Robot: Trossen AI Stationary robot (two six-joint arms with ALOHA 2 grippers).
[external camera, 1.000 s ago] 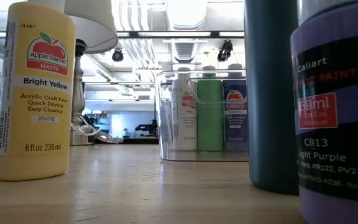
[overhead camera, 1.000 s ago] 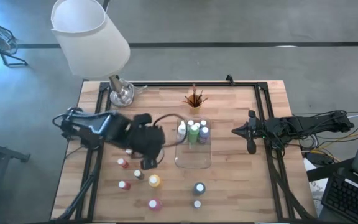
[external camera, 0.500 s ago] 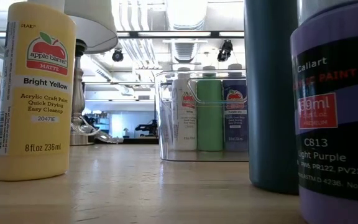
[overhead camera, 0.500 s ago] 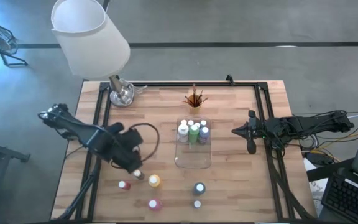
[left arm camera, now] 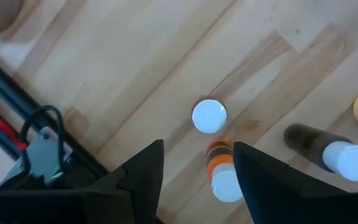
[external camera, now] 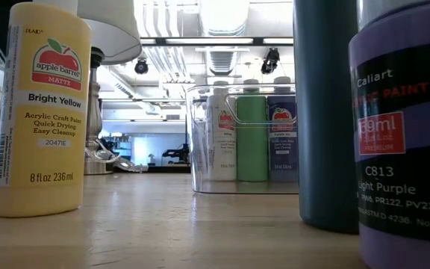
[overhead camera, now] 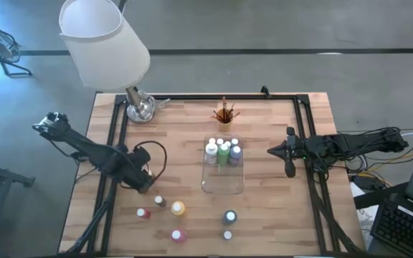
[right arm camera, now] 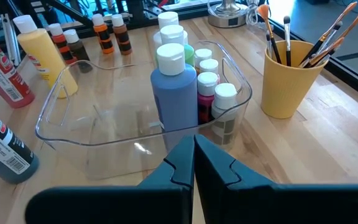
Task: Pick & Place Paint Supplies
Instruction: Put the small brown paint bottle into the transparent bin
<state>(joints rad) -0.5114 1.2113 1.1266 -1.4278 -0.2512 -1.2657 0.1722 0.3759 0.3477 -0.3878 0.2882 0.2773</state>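
Left tool (overhead camera: 147,188) retreated, lamp (overhead camera: 105,43) behind, bottles (overhead camera: 160,203) ahead.

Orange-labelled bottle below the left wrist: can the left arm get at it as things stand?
Probably yes. The left gripper hangs over the orange-labelled bottle with its fingers open. The way down looks free; the white-capped bottle stands close beside it and the dark bottle farther off.

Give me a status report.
Left gripper open above small bottles. Right gripper shut, parked beside tray. Nothing held.
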